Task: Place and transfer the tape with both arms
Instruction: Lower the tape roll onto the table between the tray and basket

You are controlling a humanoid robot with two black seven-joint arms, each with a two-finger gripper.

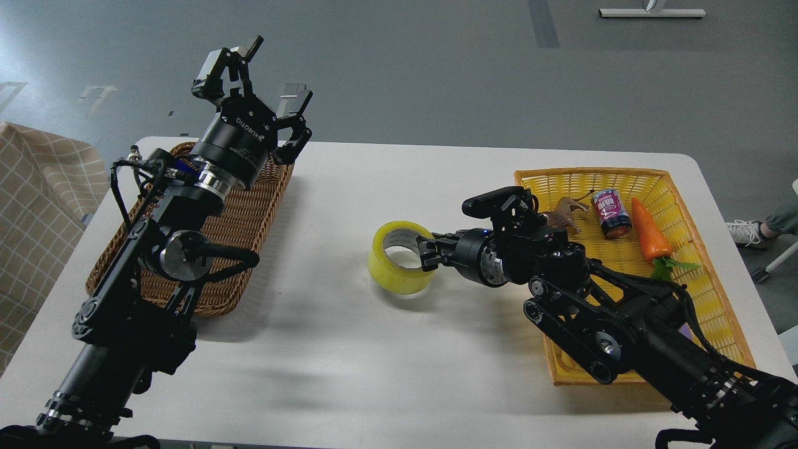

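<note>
From the head view, the tape (401,257) sits near the middle of the white surface (349,349), tilted so its grey-white core faces up and toward the left. The right claw (426,252) reaches in from the right and meets the roll at its right-hand rim; its fingertips are dark and partly hidden against the ring, and it grips the tape. The left claw (262,81) is raised high above the far left corner of the surface, its fingers (298,103) spread wide and holding nothing (the "ROBOTIQ" lettering shows on its body). Beneath that arm lies a brown wicker basket (249,218) on the left of the surface. On the right side sits a yellow basket (686,187), holding a carrot (648,237) with green leaves, a purple can (611,214) lying on its side, and a small brown toy animal (566,212) just beside the can. A checked cloth (37,199) hangs at the left edge.
</note>
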